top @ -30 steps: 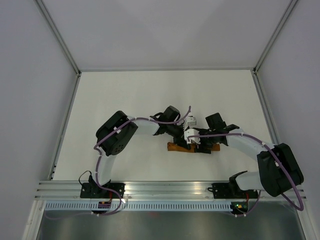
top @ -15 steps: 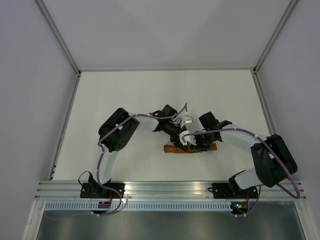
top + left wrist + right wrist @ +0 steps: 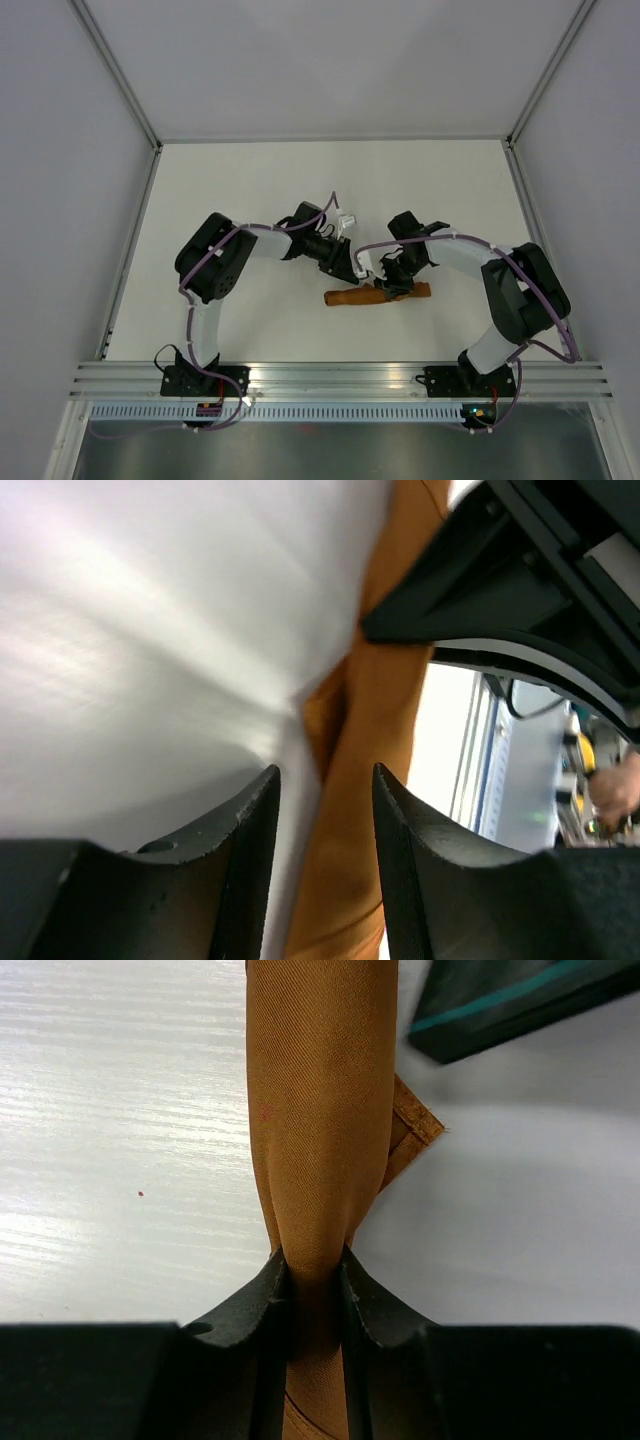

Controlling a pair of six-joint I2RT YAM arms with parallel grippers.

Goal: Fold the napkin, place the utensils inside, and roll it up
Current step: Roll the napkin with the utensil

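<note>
The napkin [image 3: 348, 297] lies on the white table as a narrow rust-orange roll, just in front of both grippers. My right gripper [image 3: 393, 286] is shut on the roll near its right part; in the right wrist view the fingers pinch the napkin [image 3: 320, 1110] tightly at the right gripper [image 3: 314, 1258]. A loose hemmed corner sticks out to one side. My left gripper [image 3: 349, 270] hovers open at the roll's left part. In the left wrist view the napkin [image 3: 370, 780] runs between the fingers of the left gripper [image 3: 326, 770] with a gap on the left side only. The utensils are hidden.
The right arm's dark body [image 3: 540, 580] fills the top right of the left wrist view. White walls enclose the table on three sides, and an aluminium rail [image 3: 340, 378] carrying both arm bases runs along the near edge.
My left gripper has opened and drawn back to the left. The right gripper has closed on the roll, and the roll has shifted slightly left.
</note>
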